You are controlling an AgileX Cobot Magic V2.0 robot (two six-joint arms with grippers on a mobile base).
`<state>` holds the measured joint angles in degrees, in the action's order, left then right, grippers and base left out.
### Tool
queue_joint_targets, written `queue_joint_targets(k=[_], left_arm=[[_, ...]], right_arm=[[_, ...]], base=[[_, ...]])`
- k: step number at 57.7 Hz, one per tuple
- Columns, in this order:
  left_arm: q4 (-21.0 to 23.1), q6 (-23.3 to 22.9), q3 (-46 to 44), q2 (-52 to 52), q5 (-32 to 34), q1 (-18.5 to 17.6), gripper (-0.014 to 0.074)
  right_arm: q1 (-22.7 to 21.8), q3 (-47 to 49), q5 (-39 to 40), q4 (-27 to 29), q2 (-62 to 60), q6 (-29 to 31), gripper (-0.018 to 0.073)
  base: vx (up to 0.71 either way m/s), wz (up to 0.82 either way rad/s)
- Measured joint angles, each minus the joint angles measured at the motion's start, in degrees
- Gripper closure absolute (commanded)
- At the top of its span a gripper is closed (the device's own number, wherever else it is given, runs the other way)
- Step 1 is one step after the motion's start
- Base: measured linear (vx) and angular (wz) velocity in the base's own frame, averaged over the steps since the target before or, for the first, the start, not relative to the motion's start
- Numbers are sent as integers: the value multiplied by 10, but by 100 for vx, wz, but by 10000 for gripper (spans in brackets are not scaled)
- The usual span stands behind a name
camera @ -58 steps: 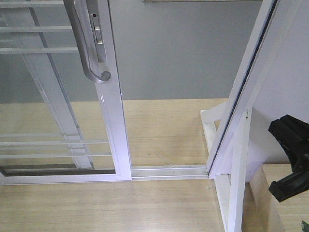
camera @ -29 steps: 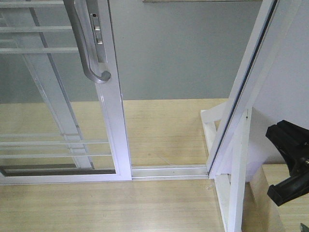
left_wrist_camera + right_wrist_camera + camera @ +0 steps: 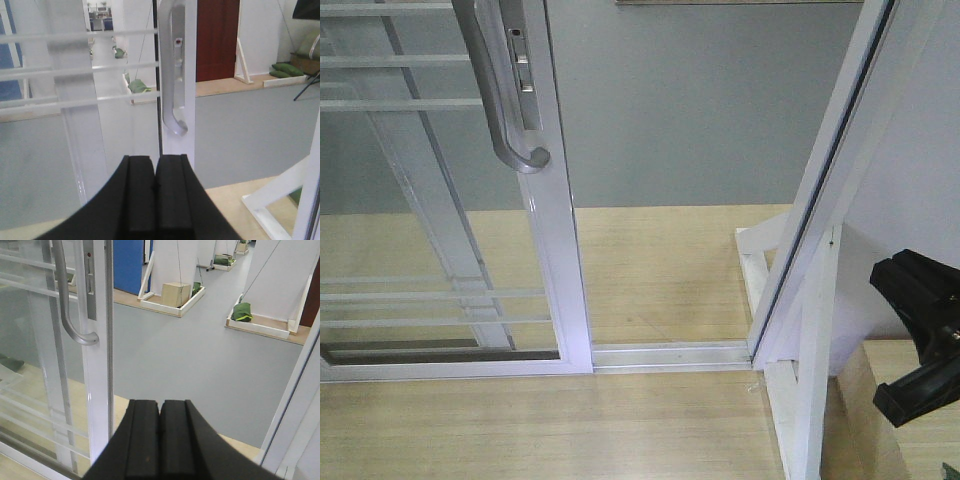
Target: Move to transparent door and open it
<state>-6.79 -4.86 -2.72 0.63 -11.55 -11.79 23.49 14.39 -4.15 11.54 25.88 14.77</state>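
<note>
The transparent door (image 3: 430, 230) stands at the left of the front view, slid aside, its white frame stile (image 3: 555, 250) carrying a curved grey pull handle (image 3: 495, 100). A wide gap lies to its right. The handle also shows in the left wrist view (image 3: 170, 75) and the right wrist view (image 3: 67, 305). My left gripper (image 3: 155, 165) is shut and empty, still well short of the door and its handle. My right gripper (image 3: 160, 407) is shut and empty, to the right of the door stile (image 3: 97, 365). Part of the right arm (image 3: 920, 335) shows at the front view's right edge.
A white door-frame post (image 3: 830, 190) slants at the right with white wooden braces (image 3: 810, 380) at its foot. The metal floor track (image 3: 670, 353) crosses the gap. Grey floor lies beyond; boxes and green bags (image 3: 242, 310) sit farther off.
The right arm's black part at the front view's right edge has shifted slightly down and left. The door has not moved.
</note>
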Motion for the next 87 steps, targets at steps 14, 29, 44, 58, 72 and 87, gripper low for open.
queue_joint_targets(k=[14,29,44,58,72,87], left_arm=[[-4,-1,43,0,43,0,596],[-4,-1,43,0,43,0,596],[-4,-1,44,0,43,0,594],[-4,-1,44,0,43,0,594],[-4,-1,44,0,43,0,594],[-5,-1,44,0,43,0,594]], right_arm=[[0,0,-1,0,0,0,564],[0,0,-1,0,0,0,564],[0,0,-1,0,0,0,564],[0,0,-1,0,0,0,564],[0,-1,-2,0,-10,0,564],[-34,-11,-109,-18,-140,2,564]], base=[[0,0],[0,0],[0,0],[0,0],[0,0],[0,0]])
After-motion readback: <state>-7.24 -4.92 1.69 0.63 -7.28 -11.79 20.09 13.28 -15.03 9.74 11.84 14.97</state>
